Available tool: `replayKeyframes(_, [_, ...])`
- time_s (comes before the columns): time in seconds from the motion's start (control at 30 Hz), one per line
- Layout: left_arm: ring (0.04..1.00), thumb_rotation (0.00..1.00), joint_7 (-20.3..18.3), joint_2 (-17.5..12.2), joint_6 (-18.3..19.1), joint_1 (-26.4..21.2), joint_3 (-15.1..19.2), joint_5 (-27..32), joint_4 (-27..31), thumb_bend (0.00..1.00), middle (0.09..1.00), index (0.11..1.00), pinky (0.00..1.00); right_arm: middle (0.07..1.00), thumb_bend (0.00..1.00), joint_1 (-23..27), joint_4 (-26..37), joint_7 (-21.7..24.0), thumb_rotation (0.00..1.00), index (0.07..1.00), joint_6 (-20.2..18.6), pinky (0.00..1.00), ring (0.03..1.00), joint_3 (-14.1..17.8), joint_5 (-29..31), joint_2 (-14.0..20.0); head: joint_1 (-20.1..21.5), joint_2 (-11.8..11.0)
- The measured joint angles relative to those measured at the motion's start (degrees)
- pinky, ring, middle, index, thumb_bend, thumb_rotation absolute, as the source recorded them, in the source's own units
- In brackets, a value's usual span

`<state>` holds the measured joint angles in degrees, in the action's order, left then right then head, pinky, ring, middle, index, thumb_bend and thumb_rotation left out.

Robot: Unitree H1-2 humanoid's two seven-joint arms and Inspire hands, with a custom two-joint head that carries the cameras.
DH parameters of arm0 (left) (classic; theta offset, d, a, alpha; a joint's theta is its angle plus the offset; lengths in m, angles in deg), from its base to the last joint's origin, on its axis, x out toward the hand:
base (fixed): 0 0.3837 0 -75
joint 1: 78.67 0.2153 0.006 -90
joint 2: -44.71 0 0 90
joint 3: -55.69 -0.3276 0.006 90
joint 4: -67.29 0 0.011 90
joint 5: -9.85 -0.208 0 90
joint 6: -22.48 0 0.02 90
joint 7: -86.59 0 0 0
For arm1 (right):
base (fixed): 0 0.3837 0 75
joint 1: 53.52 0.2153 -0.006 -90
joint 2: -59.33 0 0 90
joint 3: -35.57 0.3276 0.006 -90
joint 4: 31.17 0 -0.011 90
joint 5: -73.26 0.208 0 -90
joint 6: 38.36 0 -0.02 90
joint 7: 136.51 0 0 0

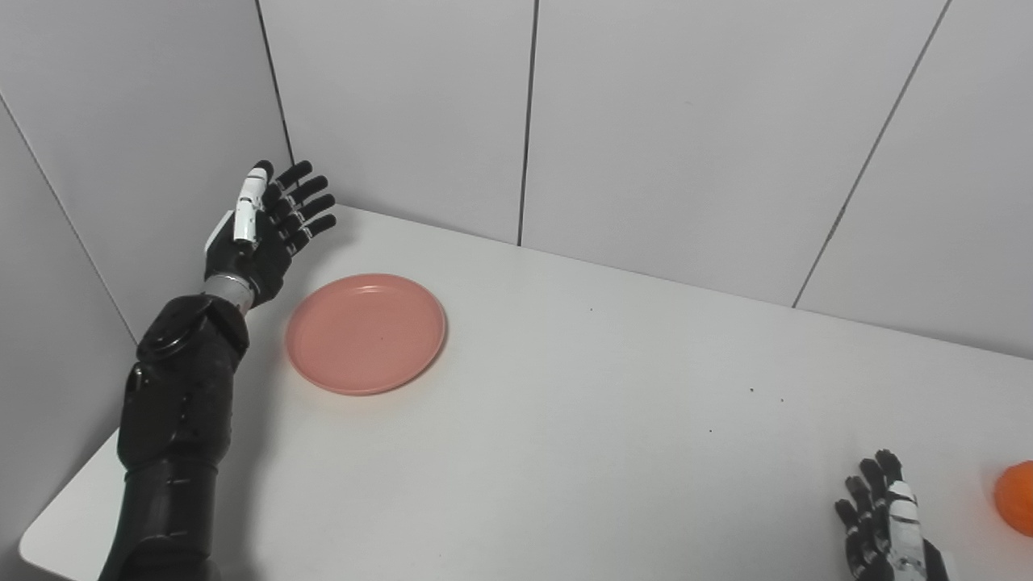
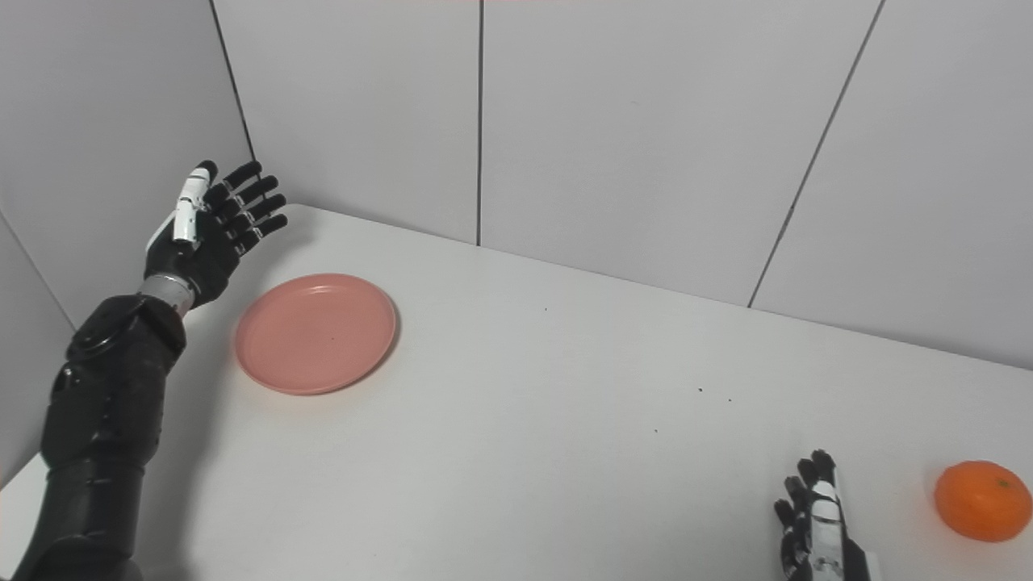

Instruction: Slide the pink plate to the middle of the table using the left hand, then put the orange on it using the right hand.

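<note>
Here the left hand [image 1: 262, 230] is raised at upper left, fingers spread, beside the pink plate [image 1: 365, 333] without touching it. At lower right, the right hand [image 2: 815, 524] rests with fingers apart, near the orange [image 2: 982, 500].

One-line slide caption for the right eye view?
Open left hand raised beside the empty pink plate; open right hand waits near the orange.

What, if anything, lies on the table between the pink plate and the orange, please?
Nothing stands between the pink plate and the orange: only bare white table with a few dark specks. The right hand sits near the front edge, beside the orange. The right eye view shows it best.
</note>
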<state>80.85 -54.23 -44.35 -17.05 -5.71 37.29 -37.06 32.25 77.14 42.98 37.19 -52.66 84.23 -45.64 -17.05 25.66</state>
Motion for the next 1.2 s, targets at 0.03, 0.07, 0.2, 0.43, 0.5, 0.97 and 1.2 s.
replayKeyframes(0.03, [0.809, 1.0, 0.0, 0.0, 0.0, 0.0, 0.2, 0.2, -0.4, 0.28, 0.811, 0.805, 0.8, 1.0, 0.09, 0.0, 0.0, 0.0, 1.0, 1.0, 0.0, 1.0, 1.0, 0.0, 0.0, 0.0, 0.0, 0.0])
replayKeyframes(0.07, [0.809, 1.0, 0.0, 0.0, -0.1, 0.0, 0.3, 0.3, -0.6, 0.28, 0.812, 0.805, 0.8, 1.0, 0.09, 0.0, 0.0, 0.0, 1.0, 1.0, 0.0, 1.0, 1.0, 0.0, 0.1, 0.1, 0.0, 0.0])
replayKeyframes(0.2, [0.797, 1.0, -0.6, 0.0, -1.1, 0.4, 0.5, 0.5, -1.4, 0.27, 0.802, 0.796, 0.78, 1.0, 0.09, 0.0, 0.0, 0.0, 1.0, 1.0, 0.0, 1.0, 1.0, 0.0, 0.2, 0.2, 0.0, 0.1])
replayKeyframes(0.43, [0.791, 1.0, -0.6, 0.0, -2.3, 1.1, 1.2, 1.1, -2.8, 0.27, 0.794, 0.784, 0.77, 1.0, 0.1, 0.0, 0.3, 0.0, 1.0, 1.0, 0.0, 1.0, 1.0, 0.0, 0.4, 0.2, -0.1, 0.4])
replayKeyframes(0.5, [0.798, 1.0, -0.6, 0.0, -2.3, 1.3, 1.3, 1.1, -2.9, 0.27, 0.799, 0.786, 0.79, 1.0, 0.1, 0.0, 0.4, 0.0, 1.0, 1.0, 0.0, 1.0, 1.0, 0.1, 0.4, 0.2, -0.1, 0.4])
replayKeyframes(0.97, [0.822, 1.0, -2.1, 0.0, -3.1, 2.6, 2.5, 2.4, -5.7, 0.27, 0.82, 0.804, 0.81, 1.0, 0.09, 0.0, 0.3, 0.1, 1.0, 1.0, 0.0, 1.0, 1.0, 0.1, 0.5, 0.6, -0.4, 0.7])
replayKeyframes(1.2, [0.816, 1.0, -2.4, 0.0, -4.0, 3.6, 2.5, 2.4, -6.6, 0.26, 0.817, 0.805, 0.79, 1.0, 0.1, 0.0, 0.4, 0.2, 1.0, 1.0, 0.0, 1.0, 1.0, 0.0, 0.4, 0.9, -0.4, 0.9])
